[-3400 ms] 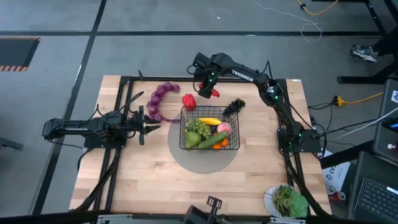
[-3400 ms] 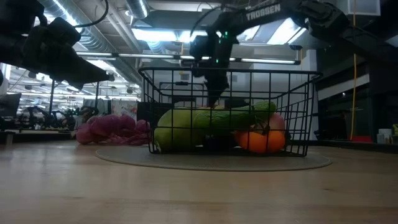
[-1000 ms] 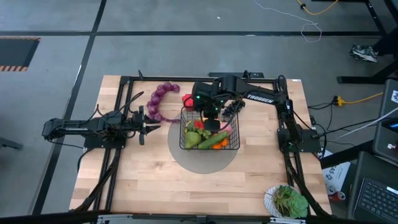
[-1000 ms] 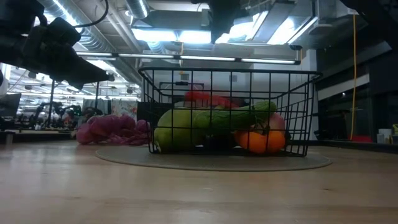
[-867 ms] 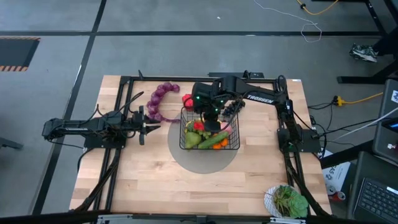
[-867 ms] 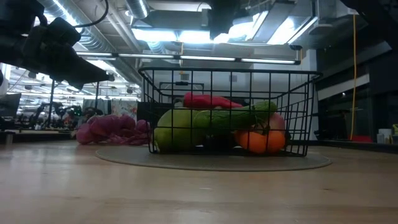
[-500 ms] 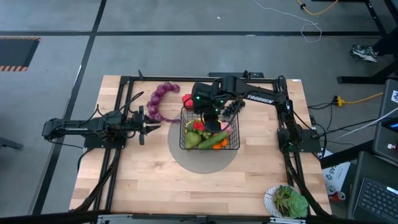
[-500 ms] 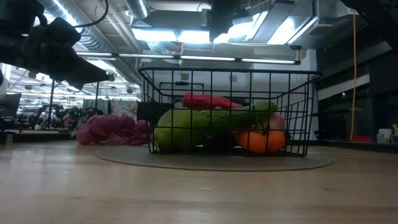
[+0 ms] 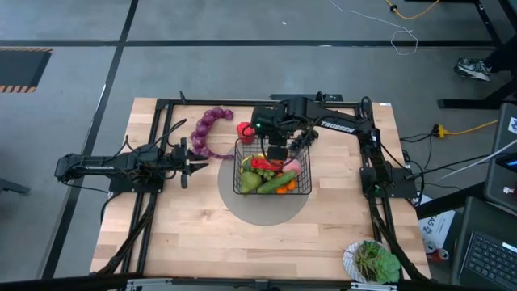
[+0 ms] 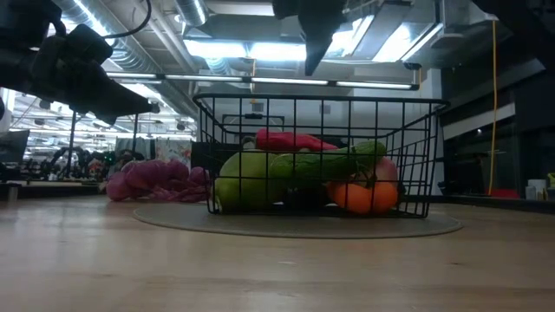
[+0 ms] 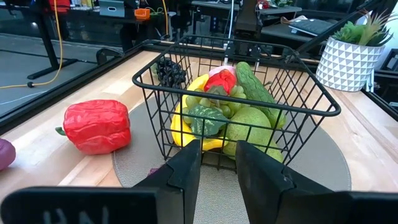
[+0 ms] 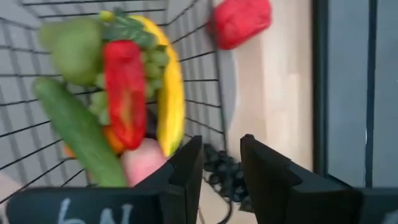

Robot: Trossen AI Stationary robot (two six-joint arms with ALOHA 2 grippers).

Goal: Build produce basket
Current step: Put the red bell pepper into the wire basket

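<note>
On the wooden table, the basket sat on its mat; I had the right gripper empty, fingers parted, above it. I judged rising straight up safest before fetching the red pepper.

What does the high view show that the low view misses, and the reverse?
Only the high view shows the blocky red toy pepper outside the square black wire basket, the dark grape bunch and the white bowl of greens. Only the low view shows the lit ceiling. Both show the basket, the purple onion string, the long red pepper and the right claw overhead.
</note>
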